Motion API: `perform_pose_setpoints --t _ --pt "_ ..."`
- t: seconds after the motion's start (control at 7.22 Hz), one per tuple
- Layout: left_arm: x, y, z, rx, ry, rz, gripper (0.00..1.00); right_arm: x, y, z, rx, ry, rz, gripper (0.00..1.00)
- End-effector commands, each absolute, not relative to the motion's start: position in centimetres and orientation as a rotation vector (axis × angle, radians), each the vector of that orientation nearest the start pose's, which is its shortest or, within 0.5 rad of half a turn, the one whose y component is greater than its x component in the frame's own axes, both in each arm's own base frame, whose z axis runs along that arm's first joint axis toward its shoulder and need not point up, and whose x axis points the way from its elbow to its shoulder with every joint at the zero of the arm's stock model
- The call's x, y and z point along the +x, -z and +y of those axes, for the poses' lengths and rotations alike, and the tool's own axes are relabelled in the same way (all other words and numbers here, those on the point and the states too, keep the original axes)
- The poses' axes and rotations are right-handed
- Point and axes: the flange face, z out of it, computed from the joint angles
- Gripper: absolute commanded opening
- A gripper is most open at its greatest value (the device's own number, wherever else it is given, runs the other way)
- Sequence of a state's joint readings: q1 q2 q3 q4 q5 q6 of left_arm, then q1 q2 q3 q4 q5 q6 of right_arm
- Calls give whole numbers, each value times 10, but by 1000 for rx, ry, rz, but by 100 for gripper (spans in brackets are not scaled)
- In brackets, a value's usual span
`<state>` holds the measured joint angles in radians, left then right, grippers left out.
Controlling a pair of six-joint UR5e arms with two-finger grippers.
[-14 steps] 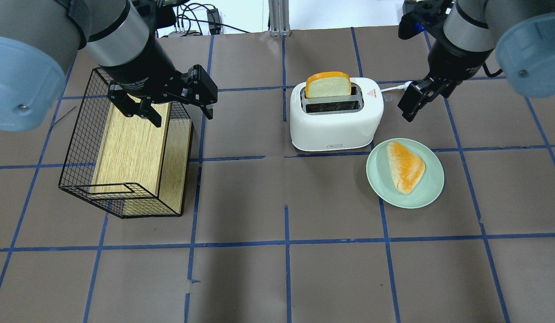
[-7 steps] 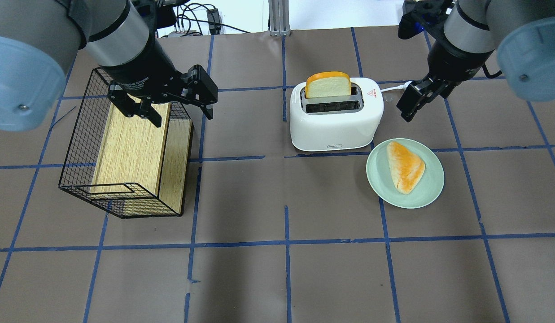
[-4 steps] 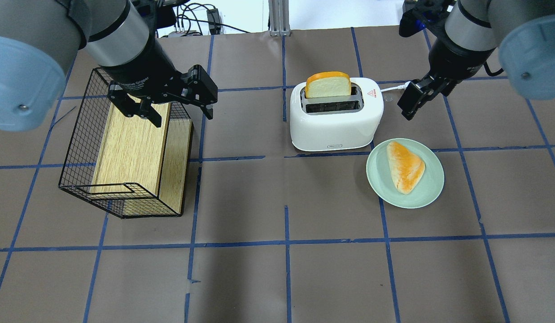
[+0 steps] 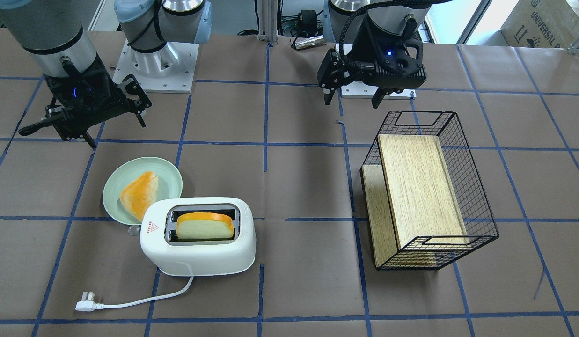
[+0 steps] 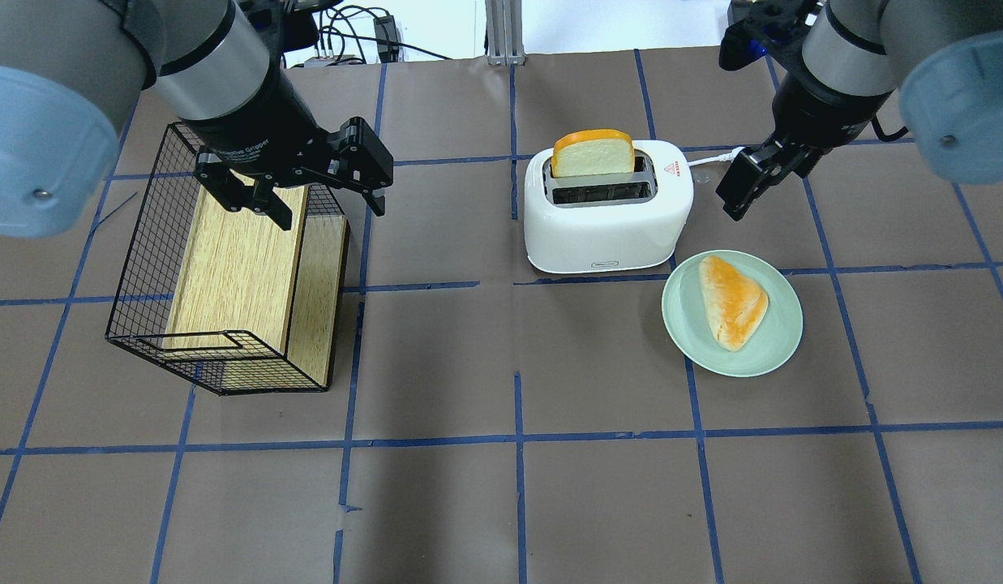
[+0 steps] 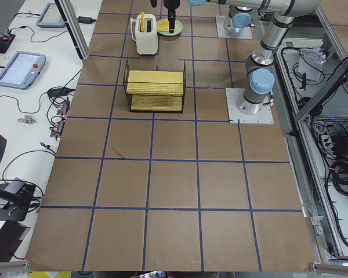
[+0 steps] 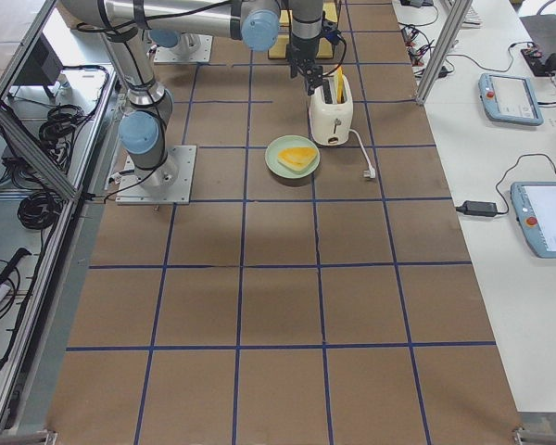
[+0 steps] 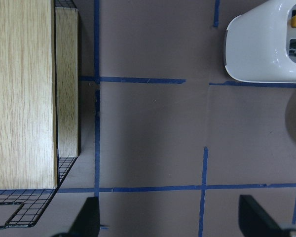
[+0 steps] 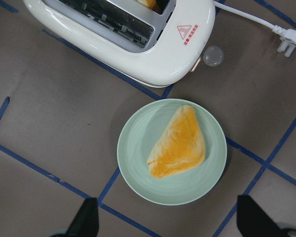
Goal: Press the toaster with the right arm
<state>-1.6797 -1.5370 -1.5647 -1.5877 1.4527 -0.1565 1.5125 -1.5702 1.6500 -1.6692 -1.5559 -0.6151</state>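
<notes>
Right tool (image 5: 736, 203) has its fingers apart and empty, hovering off the lever end of the toaster (image 5: 606, 231), not touching. Toaster sits mid-tabletop with a slice (image 5: 592, 154) standing in one slot. Risk: the lever knob (image 9: 212, 56) is small and low, so spread fingers could straddle it, slip off, or shove the glossy body. Plate (image 5: 781, 345) with bread (image 5: 732, 300) lies just beside that end and is likely to be clipped on descent. Plug (image 4: 85, 306) lies loose, so the lever may not latch. Left tool (image 5: 331, 215), fingers apart, is over the wire basket (image 5: 144, 268), well apart.
</notes>
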Motion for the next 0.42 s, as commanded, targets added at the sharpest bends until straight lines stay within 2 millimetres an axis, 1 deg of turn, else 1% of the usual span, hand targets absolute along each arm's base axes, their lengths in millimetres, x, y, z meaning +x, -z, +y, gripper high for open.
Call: perform_pose_setpoints --t 0.0,0.28 --pt "-196 -506 -461 -75 12 3261 100 106 -459 -500 -864 40 3013 100" --pt "-196 -506 -461 -75 12 3261 100 106 -458 -500 -863 33 3011 100"
